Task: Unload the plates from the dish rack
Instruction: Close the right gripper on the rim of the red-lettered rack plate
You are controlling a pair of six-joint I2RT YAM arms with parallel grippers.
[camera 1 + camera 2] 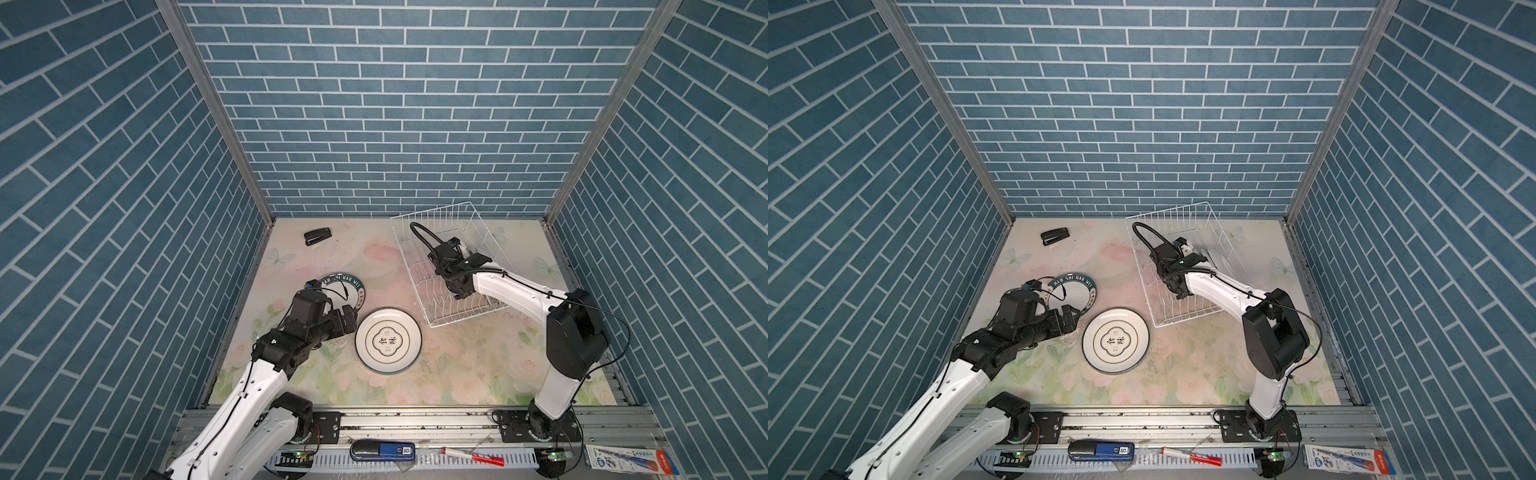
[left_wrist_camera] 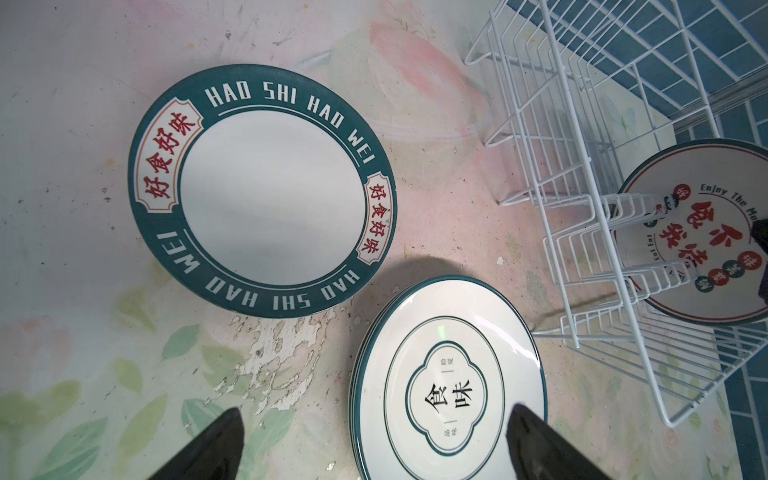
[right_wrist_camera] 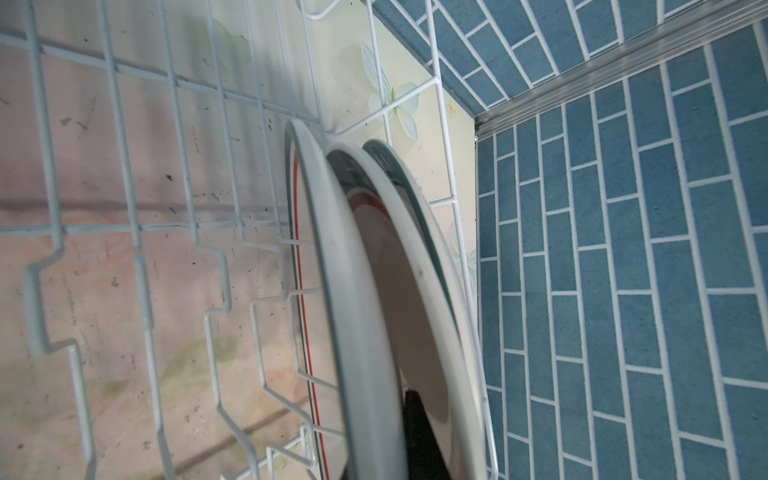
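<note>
White wire makes up the dish rack, which sits at an angle on the far right of the floral tabletop. Three plates stand on edge in the rack: the red-lettered plate in front and two more close behind it. The right end effector reaches down into the rack and is clenched on the rim of the red-lettered plate, with one dark finger showing in the gap between the front two plates. The left end effector is released, its jaws wide apart, and hovers over the left edge of the plate stack without touching it. That stack lies flat near the middle of the tabletop, just off the rack's near corner. Just beside it lies the green-bordered plate, flat and partly hidden by the left arm in both top views. A black stapler rests well apart, near the back wall.
</note>
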